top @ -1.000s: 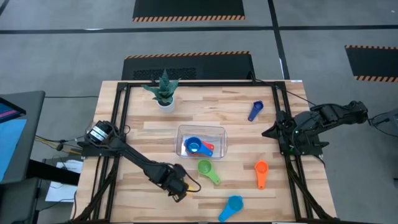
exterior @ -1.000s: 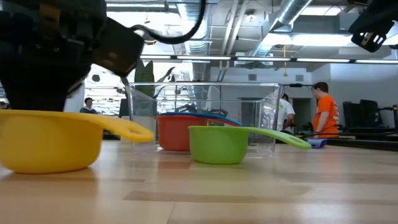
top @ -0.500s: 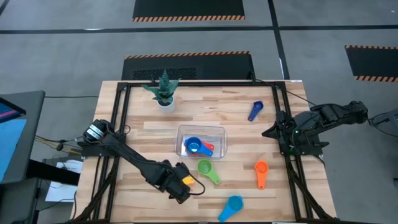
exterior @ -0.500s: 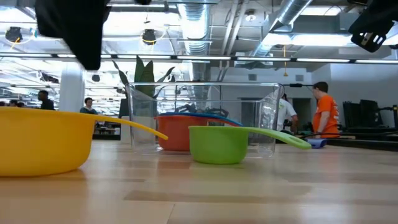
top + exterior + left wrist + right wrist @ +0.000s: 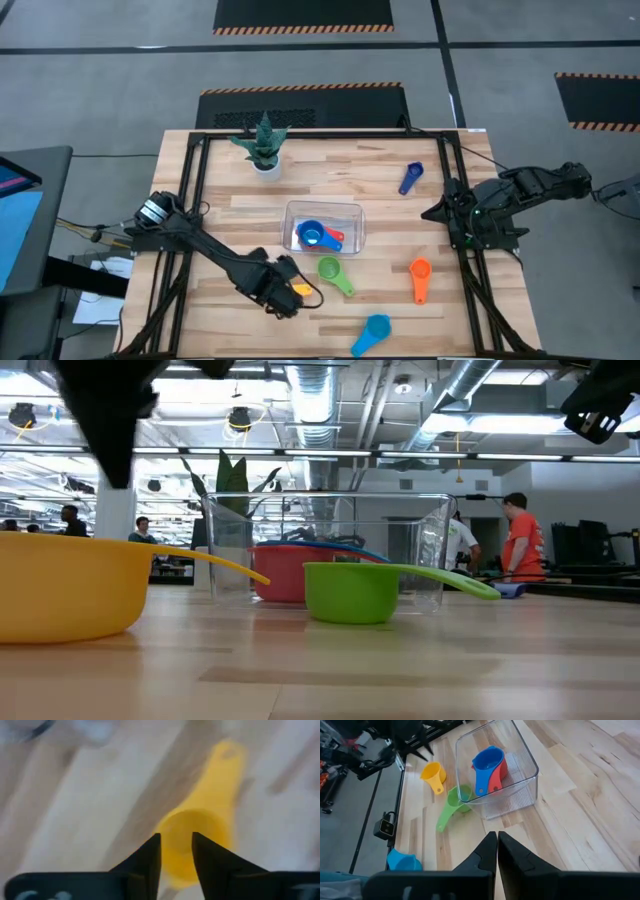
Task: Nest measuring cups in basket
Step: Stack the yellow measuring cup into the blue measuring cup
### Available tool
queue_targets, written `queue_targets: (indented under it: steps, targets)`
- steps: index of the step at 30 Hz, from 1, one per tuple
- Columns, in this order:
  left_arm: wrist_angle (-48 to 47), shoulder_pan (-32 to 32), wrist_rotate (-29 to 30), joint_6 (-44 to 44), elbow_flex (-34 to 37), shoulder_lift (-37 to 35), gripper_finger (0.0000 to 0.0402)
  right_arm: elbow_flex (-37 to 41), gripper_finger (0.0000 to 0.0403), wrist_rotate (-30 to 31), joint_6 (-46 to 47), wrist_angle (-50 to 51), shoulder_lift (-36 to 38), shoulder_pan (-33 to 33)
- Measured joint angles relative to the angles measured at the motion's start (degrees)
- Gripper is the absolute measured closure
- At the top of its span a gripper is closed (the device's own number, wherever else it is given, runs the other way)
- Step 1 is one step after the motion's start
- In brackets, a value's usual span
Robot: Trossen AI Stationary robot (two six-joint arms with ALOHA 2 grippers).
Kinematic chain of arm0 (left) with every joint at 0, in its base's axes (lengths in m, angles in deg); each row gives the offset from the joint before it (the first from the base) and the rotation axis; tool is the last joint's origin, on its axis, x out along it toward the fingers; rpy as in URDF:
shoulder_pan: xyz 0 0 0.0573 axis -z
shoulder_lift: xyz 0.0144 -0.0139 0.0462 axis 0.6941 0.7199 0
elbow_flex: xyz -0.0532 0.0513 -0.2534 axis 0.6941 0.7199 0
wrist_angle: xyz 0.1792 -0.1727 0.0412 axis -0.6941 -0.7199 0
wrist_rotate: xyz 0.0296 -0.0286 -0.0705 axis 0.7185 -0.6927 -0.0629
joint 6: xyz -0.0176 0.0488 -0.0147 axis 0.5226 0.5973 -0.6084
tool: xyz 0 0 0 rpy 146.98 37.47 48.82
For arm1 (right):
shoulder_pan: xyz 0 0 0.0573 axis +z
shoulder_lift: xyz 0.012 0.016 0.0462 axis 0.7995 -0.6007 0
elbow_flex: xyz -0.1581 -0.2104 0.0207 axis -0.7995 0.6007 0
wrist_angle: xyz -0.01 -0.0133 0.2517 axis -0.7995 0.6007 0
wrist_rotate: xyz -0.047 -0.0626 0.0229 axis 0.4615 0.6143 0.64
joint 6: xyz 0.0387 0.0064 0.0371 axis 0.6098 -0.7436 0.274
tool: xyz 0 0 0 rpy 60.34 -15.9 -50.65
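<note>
basket (image 5: 324, 226) — clear bin taken as landmark; a blue cup (image 5: 311, 235) is nested over a red cup (image 5: 334, 240) inside it. green cup (image 5: 333, 273) is set just in front of the basket. yellow cup (image 5: 299, 290) is found on the table front-left of the basket, under the left gripper (image 5: 283, 297), whose fingers are parted slightly with nothing gripped (cup lying free). orange cup (image 5: 419, 275) and light blue cup (image 5: 372, 333) are placed front-right; dark blue cup (image 5: 410, 178) behind-right. right gripper (image 5: 433, 212) is parked well right of the basket — fingers closed, empty.
</note>
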Motion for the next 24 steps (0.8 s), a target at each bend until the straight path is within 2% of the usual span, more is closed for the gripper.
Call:
queue_targets:
  steps: [6, 10, 14, 20, 24]
  targets:
    - [0.59, 0.33, -3.34, 2.04, 3.21, 0.43, 0.0246, 0.0, 0.0362, 0.01, 0.0, 0.09, 0.0, 0.0]
    - [1.34, 0.24, -2.95, 2.94, 5.74, 0.71, 0.0228, 0.0, 0.0362, 0.0, 0.01, 0.13, 0.0, 0.0]
    - [2.55, -0.13, -2.86, 3.22, 9.39, 0.7, 0.0223, 0.0, 0.0363, 0.0, 0.05, 0.25, 0.0, 0.0]
    - [14.53, -0.48, -6.37, 4.87, 14.97, 0.7, 0.0223, 0.0, 0.0363, 0.02, 0.11, 0.29, -0.02, 0.0]
    - [18.48, -1.2, -5.9, 5.66, 17.13, 0.7, 0.0224, 0.0, 0.0363, 0.04, 0.11, 0.29, -0.02, 0.0]
